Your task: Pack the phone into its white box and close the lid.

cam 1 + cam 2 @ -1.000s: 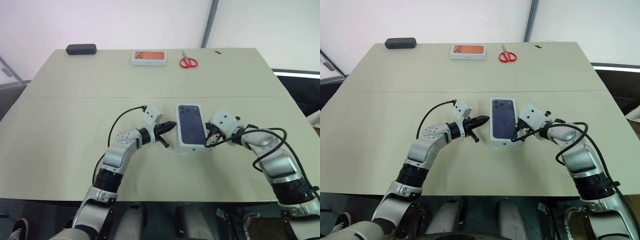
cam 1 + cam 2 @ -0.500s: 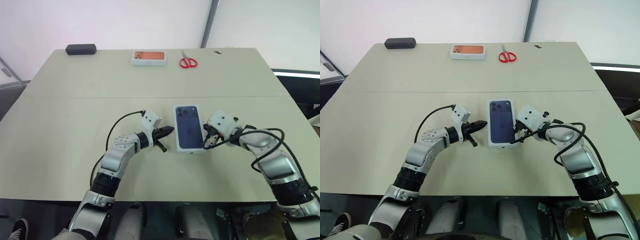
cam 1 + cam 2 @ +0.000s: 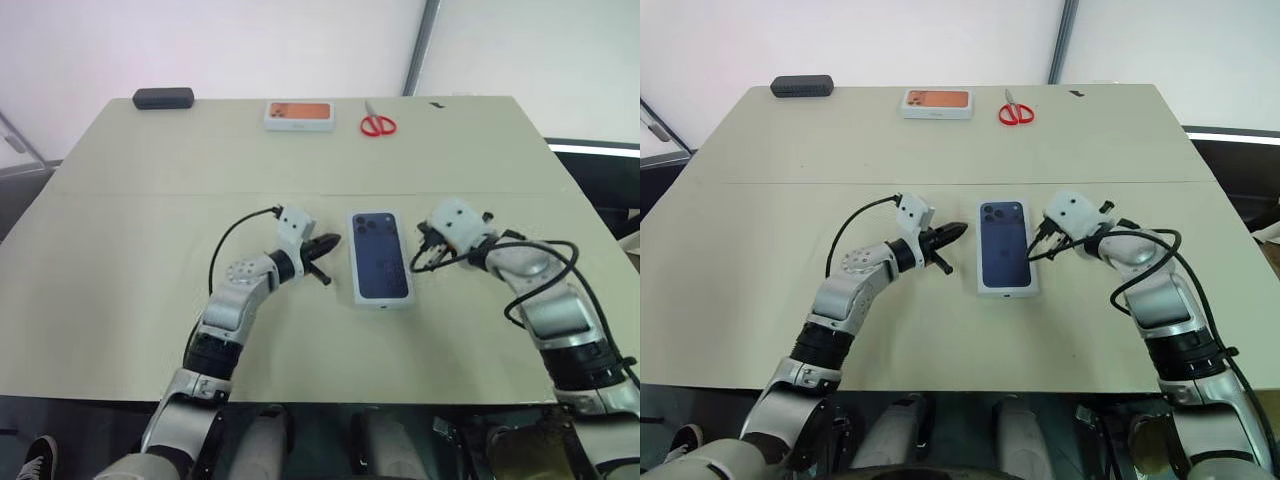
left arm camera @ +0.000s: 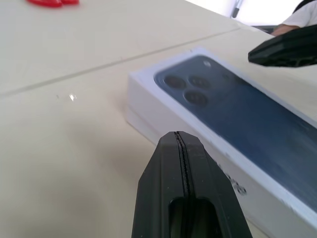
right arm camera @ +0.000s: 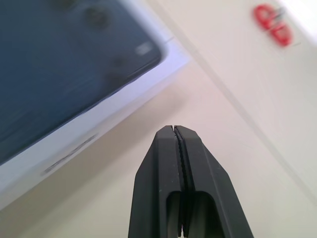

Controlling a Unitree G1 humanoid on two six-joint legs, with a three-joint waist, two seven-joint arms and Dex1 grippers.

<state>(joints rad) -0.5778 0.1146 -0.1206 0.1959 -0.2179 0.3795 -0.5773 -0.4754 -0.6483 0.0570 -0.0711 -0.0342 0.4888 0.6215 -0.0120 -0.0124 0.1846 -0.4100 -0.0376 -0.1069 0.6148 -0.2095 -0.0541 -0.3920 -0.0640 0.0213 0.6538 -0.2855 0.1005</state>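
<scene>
On the beige bench (image 3: 120,250) before you, at its middle, lay the closed white cardboard phone box: the lid (image 3: 380,256), a shallow white cover printed with a dark blue phone back and camera cluster, sat squarely over the white box (image 4: 148,121), whose tray showed as a thin white edge beneath the lid's side wall in the left wrist view. The phone itself could not be seen, so whether it lay inside could not be told.

Your left gripper (image 3: 326,243), two black fingers, stood just beside the lid's left long side, apart from it, pointing roughly level toward the box; its jaws were pressed together and empty, the seam between them a thin line in the left wrist view.

Your right gripper (image 3: 417,262), also two black fingers, stood just beside the lid's right long side, clear of it, tilted a little downward toward the box; its jaws were likewise together, holding nothing.

Along the far edge of the bench, well apart from the box:
- one flat black oblong case (image 3: 162,98) at the far left corner;
- one white box with an orange picture (image 3: 298,114), lying flat near the middle;
- one pair of red-handled scissors (image 3: 376,122) just to its right;
- one small dark speck (image 3: 434,104) further right, too small to identify.
</scene>
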